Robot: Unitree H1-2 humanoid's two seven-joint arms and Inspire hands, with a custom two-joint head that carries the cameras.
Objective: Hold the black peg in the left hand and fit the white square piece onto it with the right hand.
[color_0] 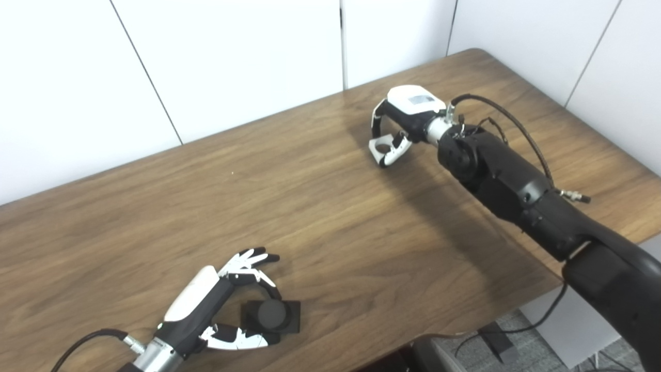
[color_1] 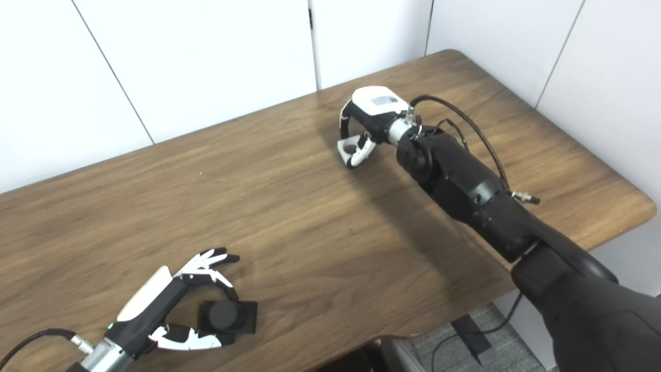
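Observation:
The black peg, a round post on a square black base, rests on the wooden table near its front left edge. My left hand is closed around it: one finger curls over its far side, the thumb lies against its near edge, and the other fingers are spread. The white square piece, with a round hole, is at the far middle of the table. My right hand is curled over it, pinching it between fingers and thumb low at the table surface.
The table's front edge runs just below the left hand, and its right edge lies beyond my right forearm. A white panelled wall stands behind the table. Cables and grey floor show below the front right corner.

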